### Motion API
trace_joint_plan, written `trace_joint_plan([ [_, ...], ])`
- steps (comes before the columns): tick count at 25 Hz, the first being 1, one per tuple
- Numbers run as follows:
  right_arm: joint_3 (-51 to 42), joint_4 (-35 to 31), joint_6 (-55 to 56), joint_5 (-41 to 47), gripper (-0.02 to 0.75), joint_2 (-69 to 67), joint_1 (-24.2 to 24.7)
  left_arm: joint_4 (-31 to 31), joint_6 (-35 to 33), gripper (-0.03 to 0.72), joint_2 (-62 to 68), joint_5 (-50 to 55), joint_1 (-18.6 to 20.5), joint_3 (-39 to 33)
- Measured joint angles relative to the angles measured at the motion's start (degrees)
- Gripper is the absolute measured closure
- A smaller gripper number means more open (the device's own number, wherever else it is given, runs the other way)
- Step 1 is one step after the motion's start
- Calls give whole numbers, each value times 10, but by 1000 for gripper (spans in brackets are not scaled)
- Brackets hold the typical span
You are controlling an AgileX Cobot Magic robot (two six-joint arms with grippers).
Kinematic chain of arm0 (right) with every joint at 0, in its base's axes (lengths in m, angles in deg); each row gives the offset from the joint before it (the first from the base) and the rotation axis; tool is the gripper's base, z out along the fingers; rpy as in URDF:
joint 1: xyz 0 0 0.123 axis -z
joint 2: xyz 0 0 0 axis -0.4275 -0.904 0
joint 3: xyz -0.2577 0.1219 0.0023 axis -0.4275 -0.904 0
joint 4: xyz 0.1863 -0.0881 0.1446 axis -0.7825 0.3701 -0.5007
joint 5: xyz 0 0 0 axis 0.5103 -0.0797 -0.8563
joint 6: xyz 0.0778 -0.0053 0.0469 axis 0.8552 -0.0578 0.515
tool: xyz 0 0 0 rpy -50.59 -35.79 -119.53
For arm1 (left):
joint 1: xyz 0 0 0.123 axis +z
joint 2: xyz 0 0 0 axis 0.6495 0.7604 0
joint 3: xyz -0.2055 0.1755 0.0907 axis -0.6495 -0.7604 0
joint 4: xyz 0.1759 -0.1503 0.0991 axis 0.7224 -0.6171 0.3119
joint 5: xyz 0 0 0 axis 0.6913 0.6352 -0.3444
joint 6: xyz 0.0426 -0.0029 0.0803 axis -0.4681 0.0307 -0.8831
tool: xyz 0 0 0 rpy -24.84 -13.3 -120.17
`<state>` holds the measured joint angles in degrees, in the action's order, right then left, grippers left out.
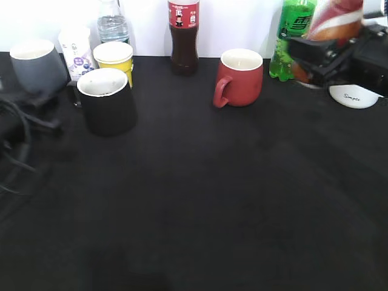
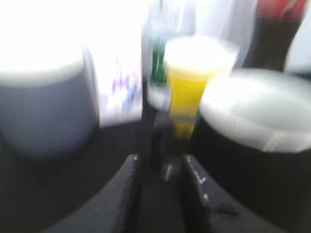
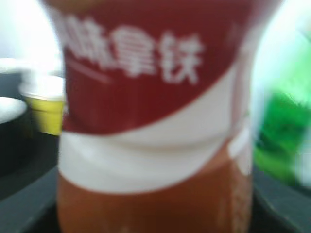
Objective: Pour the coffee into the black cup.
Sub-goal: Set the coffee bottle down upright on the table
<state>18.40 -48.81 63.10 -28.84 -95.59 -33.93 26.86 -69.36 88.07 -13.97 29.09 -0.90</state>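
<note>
Two arms in play. Right gripper [image 1: 330, 45] is clamped on the coffee bottle [image 1: 336, 19], held tilted, far right of the black cup [image 1: 108, 103]; the red mug [image 1: 240, 77] stands between. Left gripper [image 2: 163, 187], jaws parted, sits just left of the cup.

The coffee bottle [image 1: 335, 20] is banded in red, white and orange-brown, with white characters printed on the red in the right wrist view; the black cup [image 1: 107, 100] is matte black with a white inside; a dark red mug [image 1: 239, 77], a grey mug [image 1: 37, 65] and a yellow cup [image 1: 114, 59] are seen on the black cloth [image 1: 206, 200]; the soda bottle [image 1: 292, 37] is bright green; the cola bottle [image 1: 183, 37] is dark with a red label.
</note>
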Motion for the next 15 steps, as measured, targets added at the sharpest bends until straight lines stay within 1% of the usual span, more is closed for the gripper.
trace_joint_plan([
  [2,0,-90,-2,52,206,0,0,30,0,466,-63,30,0,-2],
  [3,0,-122,-12,77,206,-1,0,53,0,464,-96,46,0,-2],
  [4,0,-138,-35,92,206,-7,0,73,0,461,-124,62,0,-2],
  [6,0,-144,-88,85,206,-46,0,85,1,456,-155,68,-3,-2],
  [8,0,-147,-146,34,206,-108,0,89,9,456,-158,78,-3,-2],
  [9,0,-156,-165,-7,206,-139,0,94,11,456,-158,82,-3,-2],
  [11,0,-179,-185,-81,206,-204,0,112,19,456,-158,82,-5,-2],
  [13,0,-201,-202,-122,206,-256,0,116,26,456,-159,82,-11,-2],
  [15,1,-209,-205,-160,206,-274,0,117,27,454,-159,82,-15,-2],
])
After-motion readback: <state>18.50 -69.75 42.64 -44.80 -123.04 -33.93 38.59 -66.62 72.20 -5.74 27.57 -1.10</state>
